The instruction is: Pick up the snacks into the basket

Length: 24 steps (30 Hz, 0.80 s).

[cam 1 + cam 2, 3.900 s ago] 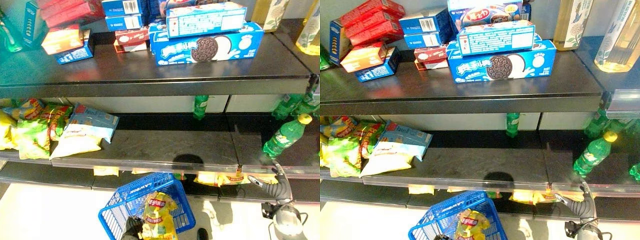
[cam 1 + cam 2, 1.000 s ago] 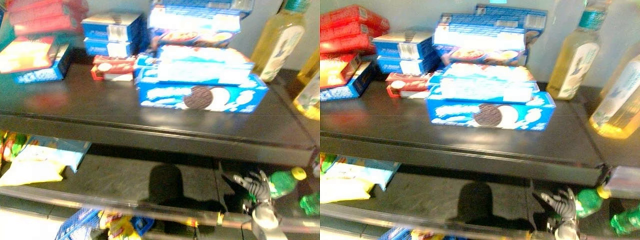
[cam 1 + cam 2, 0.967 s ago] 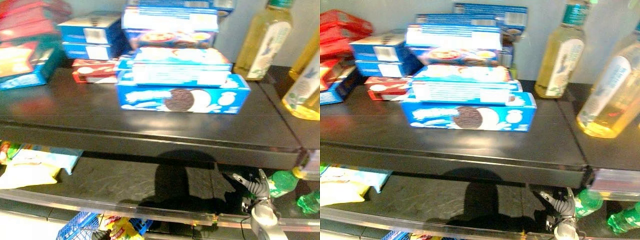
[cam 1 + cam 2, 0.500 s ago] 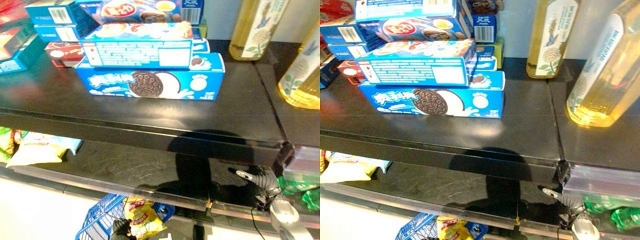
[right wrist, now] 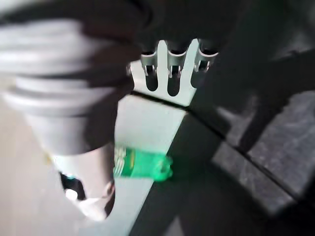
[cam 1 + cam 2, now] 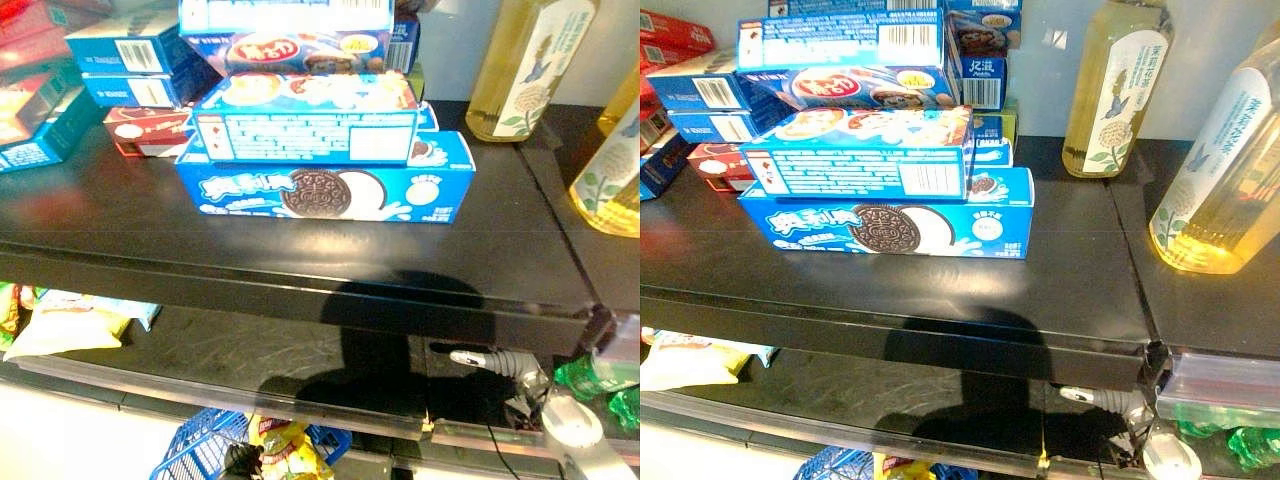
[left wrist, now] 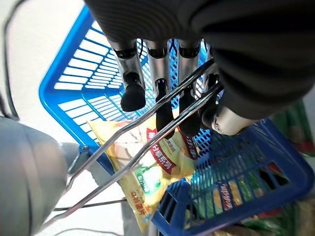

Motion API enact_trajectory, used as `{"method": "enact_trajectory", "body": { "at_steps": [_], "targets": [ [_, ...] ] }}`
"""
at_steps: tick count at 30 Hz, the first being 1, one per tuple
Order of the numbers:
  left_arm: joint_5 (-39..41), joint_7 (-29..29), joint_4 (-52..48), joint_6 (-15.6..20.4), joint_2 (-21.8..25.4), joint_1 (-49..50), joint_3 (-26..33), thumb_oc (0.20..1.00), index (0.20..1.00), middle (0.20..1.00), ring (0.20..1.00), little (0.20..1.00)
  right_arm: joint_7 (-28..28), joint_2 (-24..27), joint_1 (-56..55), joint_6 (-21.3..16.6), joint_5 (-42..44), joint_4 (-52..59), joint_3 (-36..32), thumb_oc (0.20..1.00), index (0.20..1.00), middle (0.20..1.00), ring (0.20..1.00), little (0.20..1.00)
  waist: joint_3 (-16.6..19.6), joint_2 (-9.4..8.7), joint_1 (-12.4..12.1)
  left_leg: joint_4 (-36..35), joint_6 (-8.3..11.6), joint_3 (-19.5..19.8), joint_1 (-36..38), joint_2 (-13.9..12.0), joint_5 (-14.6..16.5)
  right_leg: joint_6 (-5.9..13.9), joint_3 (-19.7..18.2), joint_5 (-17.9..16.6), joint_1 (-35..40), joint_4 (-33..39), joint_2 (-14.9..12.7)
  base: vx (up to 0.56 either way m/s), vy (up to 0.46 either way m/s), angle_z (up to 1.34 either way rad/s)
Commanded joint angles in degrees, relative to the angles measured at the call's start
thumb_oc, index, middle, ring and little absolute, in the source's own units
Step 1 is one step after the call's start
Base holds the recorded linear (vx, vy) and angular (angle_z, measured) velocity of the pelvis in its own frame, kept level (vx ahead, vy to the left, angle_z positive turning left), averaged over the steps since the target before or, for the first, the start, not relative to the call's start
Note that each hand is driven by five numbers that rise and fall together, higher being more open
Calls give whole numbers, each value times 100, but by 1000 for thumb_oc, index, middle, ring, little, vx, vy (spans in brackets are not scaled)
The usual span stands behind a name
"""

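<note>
**A:** Where is the basket, and what holds it?

**B:** The blue basket point(image 7: 74, 73) hangs low at about seven o'clock in the head views, below the shelves. The left hand point(image 7: 162, 73) has its fingers curled round the basket's wire handle point(image 7: 142, 142). A yellow snack bag point(image 7: 147, 172) already lies inside it.

**A:** And the right hand?

**B:** The right hand point(image 6: 490, 360) is at about five o'clock, under the front lip of the top shelf point(image 6: 300, 280), fingers straight and relaxed, holding nothing. Green bottles point(image 6: 590, 378) lie just beside it.

**A:** What has changed in the last few seconds?

**B:** The head camera has tipped upward and swung right. The chip bags point(image 6: 70, 322) on the middle shelf, earlier plain at nine o'clock, have slid to the frame's edge. The top shelf now takes the centre: a blue cookie box point(image 6: 325, 190) with other boxes stacked on it, and tea bottles point(image 6: 530, 65) at two o'clock. The right hand has stayed at middle-shelf level.

**A:** Meaning for the task?

**B:** Likely the boxed snacks come next, with the free right hand having to climb over the shelf lip.
</note>
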State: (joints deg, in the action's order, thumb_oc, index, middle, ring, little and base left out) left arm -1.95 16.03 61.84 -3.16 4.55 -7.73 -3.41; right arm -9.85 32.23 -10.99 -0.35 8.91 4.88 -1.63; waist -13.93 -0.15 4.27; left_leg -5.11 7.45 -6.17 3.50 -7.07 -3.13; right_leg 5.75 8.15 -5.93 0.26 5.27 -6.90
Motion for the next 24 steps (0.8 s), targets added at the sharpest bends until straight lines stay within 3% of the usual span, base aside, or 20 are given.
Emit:
{"method": "enact_trajectory", "body": {
  "at_steps": [1,3,5,7,9,17,24],
  "targets": [
    [-590,-166,531,-23,255,-17,-325,200,200,200,200,200,37,121,-342,-42,-403,-32,-335,1000,1000,1000,1000,1000,459,-227,107,11,-148,-26,152,73,317,357,-137,414,-126,-388,-207,0,0,0],
    [-610,-169,533,-51,273,24,-304,200,200,200,200,200,98,88,-450,34,-647,-252,-446,1000,1000,1000,1000,1000,489,-243,131,11,-148,-36,165,64,331,366,-160,403,-132,-377,-202,0,0,0],
    [-586,-151,565,-95,282,61,-302,200,200,200,200,200,580,-74,-464,178,-781,-965,-673,1000,1000,1000,1000,1000,513,-263,191,11,-160,-101,198,55,361,372,-238,371,-151,-359,-188,-21,8,-7],
    [-585,-150,566,-94,282,59,-303,200,200,200,200,200,585,-75,-461,175,-781,-971,-671,1000,1000,1000,1000,1000,510,-264,183,11,-160,-108,203,54,364,372,-245,371,-151,-360,-186,-3,10,-18],
    [-577,-59,604,-145,296,86,-324,200,200,200,200,200,1406,-346,-311,266,-709,-1844,-1114,1000,1000,1000,1000,1000,544,-236,308,11,-176,-202,271,48,418,391,-357,347,-162,-322,-170,5,20,-19],
    [-535,56,580,-181,280,114,-399,200,200,200,200,200,2146,-561,-144,166,-119,-2531,-1734,1000,1000,1000,1000,1000,543,-149,435,11,-198,-341,362,48,504,419,-544,301,-196,-256,-153,9,12,-19],
    [-547,99,511,-200,265,171,-457,200,200,200,200,200,2597,-605,-69,147,-151,-2607,-1928,1000,1000,1000,1000,1000,490,-44,507,11,-213,-390,363,69,531,455,-621,257,-255,-231,-191,2,4,-3]
  ]
}}
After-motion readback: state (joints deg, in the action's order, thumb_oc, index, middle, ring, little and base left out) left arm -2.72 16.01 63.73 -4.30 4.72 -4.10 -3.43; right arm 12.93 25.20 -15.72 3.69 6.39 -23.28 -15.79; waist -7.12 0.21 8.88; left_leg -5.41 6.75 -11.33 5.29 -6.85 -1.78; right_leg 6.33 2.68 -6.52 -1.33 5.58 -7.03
